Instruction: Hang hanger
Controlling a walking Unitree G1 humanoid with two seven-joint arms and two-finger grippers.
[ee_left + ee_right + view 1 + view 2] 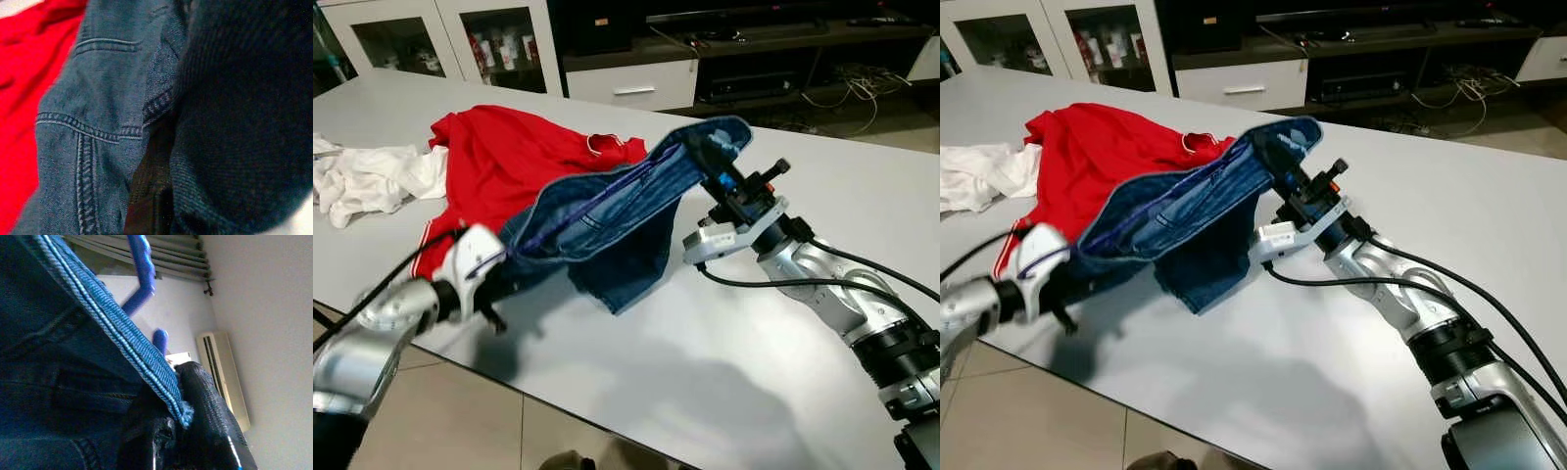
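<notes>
A blue denim garment [607, 220] hangs stretched above the table between my two grippers. A thin purple-blue hanger [600, 198] runs along the inside of its waistband; part of it shows beside the denim hem in the right wrist view [143, 276]. My left gripper [507, 264] holds the garment's near, lower end, its fingers buried in the cloth. My right gripper [710, 159] grips the far, raised end of the waistband, with a black finger [208, 421] pressed against the hem. The left wrist view shows denim seams [83, 147] up close.
A red garment [499, 152] lies on the pale table [724, 343] behind the denim, and a white cloth [367, 178] lies at the far left. A low TV cabinet [631, 86] and a glass-door cupboard [499, 44] stand beyond. The table's near edge drops to tiled floor [440, 411].
</notes>
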